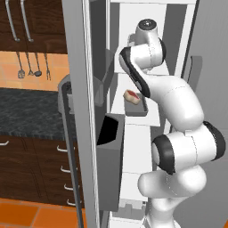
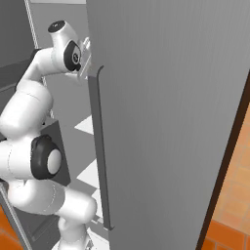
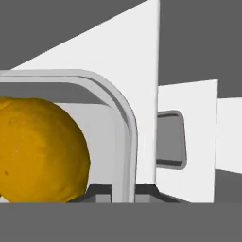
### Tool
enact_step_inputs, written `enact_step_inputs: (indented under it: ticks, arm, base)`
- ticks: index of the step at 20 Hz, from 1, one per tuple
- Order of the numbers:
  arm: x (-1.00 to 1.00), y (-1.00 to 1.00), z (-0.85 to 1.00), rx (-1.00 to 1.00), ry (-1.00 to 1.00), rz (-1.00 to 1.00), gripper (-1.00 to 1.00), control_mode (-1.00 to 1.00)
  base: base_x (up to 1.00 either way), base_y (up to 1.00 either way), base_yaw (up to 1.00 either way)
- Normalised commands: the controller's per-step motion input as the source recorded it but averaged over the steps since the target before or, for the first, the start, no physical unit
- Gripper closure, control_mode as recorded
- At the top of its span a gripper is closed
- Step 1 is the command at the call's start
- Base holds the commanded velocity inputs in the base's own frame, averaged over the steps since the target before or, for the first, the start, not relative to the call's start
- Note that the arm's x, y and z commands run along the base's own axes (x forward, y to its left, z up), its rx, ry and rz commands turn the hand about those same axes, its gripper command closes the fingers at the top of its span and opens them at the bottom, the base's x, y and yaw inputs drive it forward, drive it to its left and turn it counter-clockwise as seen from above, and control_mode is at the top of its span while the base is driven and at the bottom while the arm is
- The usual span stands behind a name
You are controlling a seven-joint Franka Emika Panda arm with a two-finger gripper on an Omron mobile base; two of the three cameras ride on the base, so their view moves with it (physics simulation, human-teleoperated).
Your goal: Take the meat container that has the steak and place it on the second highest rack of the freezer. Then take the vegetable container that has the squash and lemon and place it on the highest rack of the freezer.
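Door (image 2: 171, 122) blocks right view; steak (image 1: 132, 95) in lower container (image 1: 136, 110).

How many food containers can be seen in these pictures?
2. The meat container with the steak sits on a freezer shelf; the vegetable container holding the lemon is clamped at its rim. Others may be hidden.

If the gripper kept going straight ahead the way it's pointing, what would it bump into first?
The gripper is shut on the container's rim, so probably the white freezer shelf beneath it; depth is unclear.

Even flat rendered light, soft shadows, slightly pixelated edges
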Motion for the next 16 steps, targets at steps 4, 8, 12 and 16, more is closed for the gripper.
enact_step_inputs:
  ticks: [4,8,12,16]
  arm:
    - [0.52,-0.18,-0.29,0.0,0.0,0.0,1.0,-1.0]
    - [0.42,-0.28,-0.15,0.0,0.0,0.0,1.0,-1.0]
    - [0.25,-0.11,-0.04,0.0,0.0,0.0,1.0,-1.0]
    - [0.0,0.0,0.0,0.0,0.0,0.0,1.0,-1.0]
  base:
    - [0.0,0.0,0.0]
    - [0.0,0.0,0.0]
    - [0.0,0.0,0.0]
    - [0.0,0.0,0.0]
